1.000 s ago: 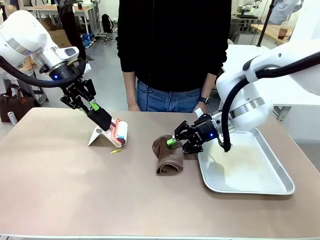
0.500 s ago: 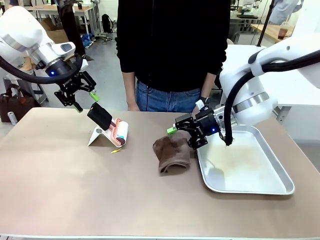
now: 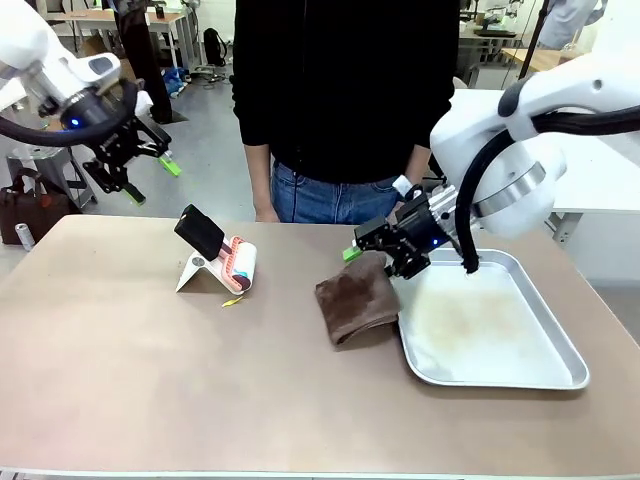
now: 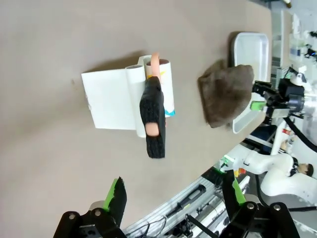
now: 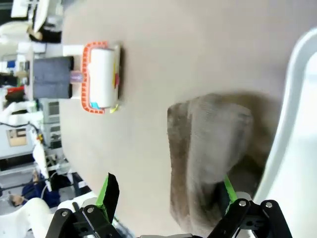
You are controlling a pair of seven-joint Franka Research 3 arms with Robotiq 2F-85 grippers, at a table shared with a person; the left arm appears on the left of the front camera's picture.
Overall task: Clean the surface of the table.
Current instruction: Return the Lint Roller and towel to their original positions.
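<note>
— So, what is in front of you?

— The table (image 3: 150, 400), a wide taupe-brown surface, fills the lower part of the front view. A person in a black top and jeans stands at its far side.

— What is lying on it?

— Left of centre sits a lint roller (image 3: 222, 256) with a black handle, resting on a white stand. A small yellow scrap (image 3: 233, 301) lies just in front of it. Near the middle is a crumpled brown cloth (image 3: 355, 305), its right side touching the rim of a metal tray (image 3: 560, 345) that lies on the right part of the table.

— Where are the two arms?

— The left gripper (image 3: 140, 178) hangs in the air above the far left corner, well apart from the roller. Its jaws are spread wide and hold nothing; the left wrist view looks down between them at the roller and cloth. The right gripper (image 3: 372, 252) hovers just above the far edge of the cloth, by the tray's corner. Its jaws also stand wide apart, empty, with the cloth lying below them.
</note>
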